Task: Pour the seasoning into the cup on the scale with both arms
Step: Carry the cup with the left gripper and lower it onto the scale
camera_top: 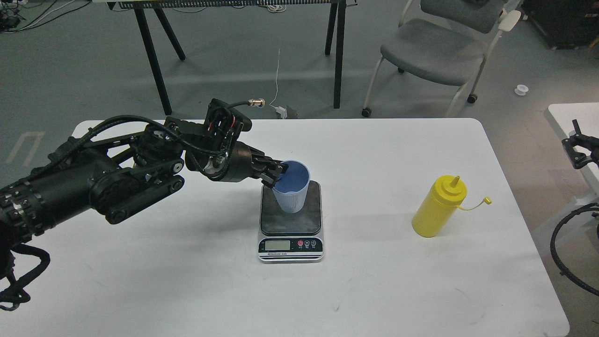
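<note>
My left gripper (277, 174) is shut on the left rim of the light blue cup (292, 189). The cup stands upright on the dark platform of the scale (291, 231) at the table's middle. The yellow seasoning bottle (439, 207) stands upright on the right part of the table, its small tethered cap hanging off to its right. My right gripper (579, 149) shows only in part at the right edge, beyond the table and far from the bottle; I cannot tell how its fingers stand.
The white table (187, 290) carries only the scale, cup and bottle. A grey chair (435, 51) and black table legs (152, 56) stand behind it. A second white surface (568, 112) is at the far right.
</note>
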